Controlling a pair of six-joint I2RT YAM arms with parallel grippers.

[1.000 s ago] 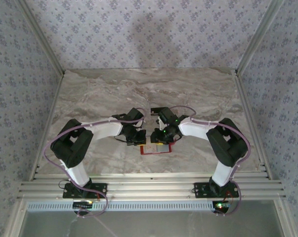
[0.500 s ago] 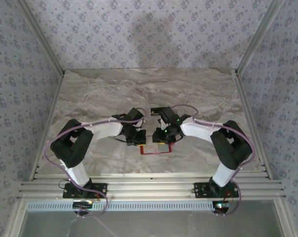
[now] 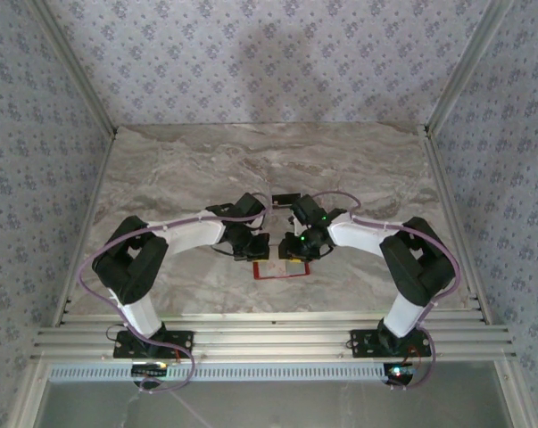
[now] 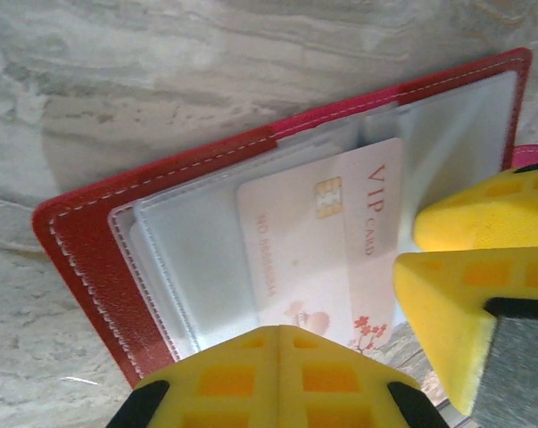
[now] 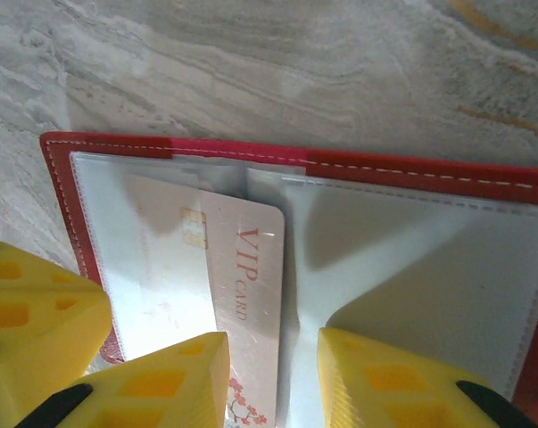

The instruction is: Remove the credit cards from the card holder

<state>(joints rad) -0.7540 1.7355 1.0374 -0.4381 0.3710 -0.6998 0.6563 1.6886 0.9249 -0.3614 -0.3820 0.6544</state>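
Note:
The red card holder (image 4: 90, 259) lies open on the marble table, its clear sleeves facing up. A pale pink credit card (image 4: 313, 241) marked VIP with a gold chip sticks partly out of a sleeve. My left gripper (image 4: 282, 332) is shut, its tips together over the sleeve's near edge, with nothing seen between them. My right gripper (image 5: 273, 374) is open, its fingers down on the holder (image 5: 411, 169) astride the long edge of the card (image 5: 242, 259). From above, both grippers, left (image 3: 258, 251) and right (image 3: 293, 253), meet over the holder (image 3: 282, 271).
The marble table (image 3: 251, 169) stretches away behind the holder, fenced by patterned walls on three sides. A metal rail (image 3: 269, 337) runs along the near edge by the arm bases. In the left wrist view the right gripper's yellow fingers (image 4: 483, 214) stand close to mine.
Both wrists have edged slightly to the right over the holder. The holder has stayed in place and neither gripper's opening has changed.

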